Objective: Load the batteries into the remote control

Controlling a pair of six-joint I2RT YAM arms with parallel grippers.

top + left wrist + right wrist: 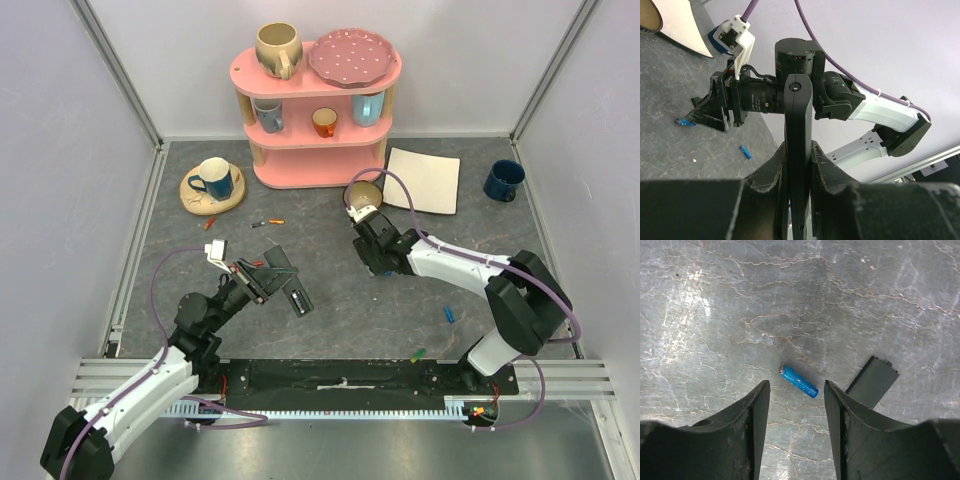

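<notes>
We get bright, even, diffuse light in the top view, with only soft, short shadows on a matte table (400,310). In the right wrist view that table gleams, glare strongest from nine to eleven o'clock. The blue battery (799,381) at centre is sharp, and the right jaws at six o'clock are dark and blurred. In the left wrist view the left jaws are soft and shadowed, the remote control (798,125) crisper toward twelve.

1. Top camera: high behind both bases, looking down over the whole table (400,320).
2. Left wrist: sighting along the remote control (798,150), across to the right arm (880,112), which the top view shares (450,262).
3. Right wrist: aimed straight down, close over the table (715,315).
</notes>
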